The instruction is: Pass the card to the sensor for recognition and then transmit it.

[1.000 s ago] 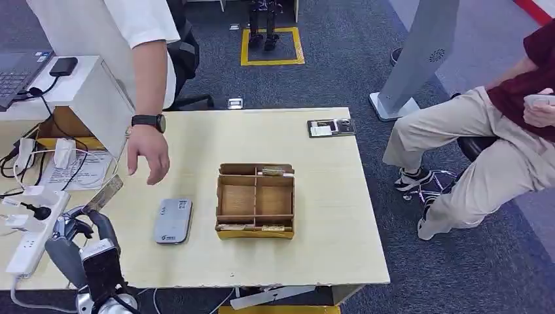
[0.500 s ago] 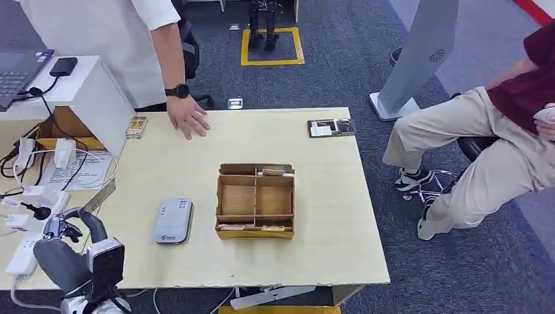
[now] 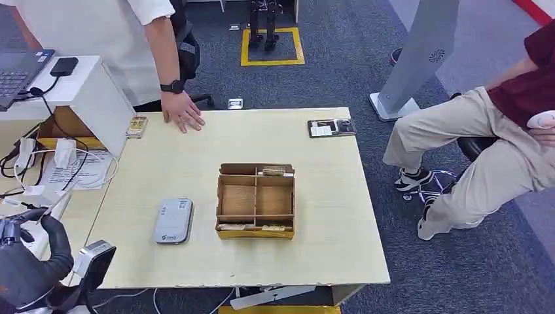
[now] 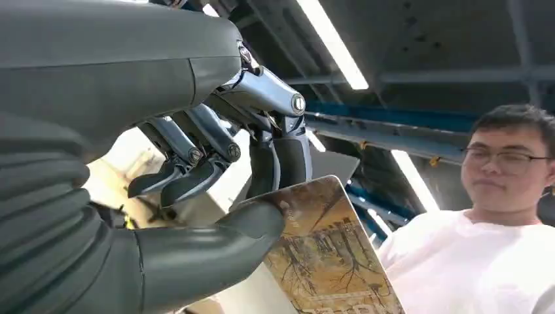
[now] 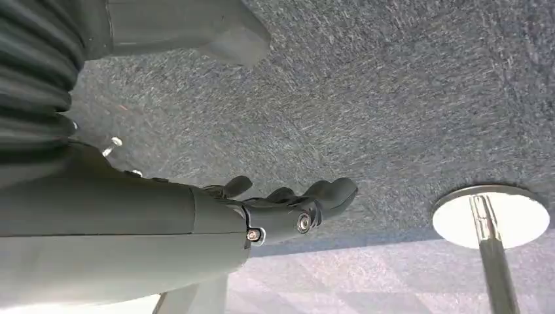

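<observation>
My left hand (image 4: 216, 163) pinches a card (image 4: 327, 255) with a brown printed picture between the thumb and the darker fingers. In the head view the left hand (image 3: 29, 261) is low at the near left, off the table's left edge. The grey sensor (image 3: 173, 221) lies flat on the table, to the right of that hand and apart from it. My right hand (image 5: 288, 203) hangs over the carpet with its fingers loosely apart and nothing in them.
A wooden divided box (image 3: 255, 199) stands right of the sensor. At the far edge a person's hand (image 3: 182, 116) rests beside another card (image 3: 136, 125). A black card holder (image 3: 332, 127) lies far right. Cables and a power strip (image 3: 39, 196) crowd the left. A seated person (image 3: 497, 144) is on the right.
My left hand has dropped down and to the left with the card, away from the table. The person's hand moved from above the sensor to the far edge, where another card now lies.
</observation>
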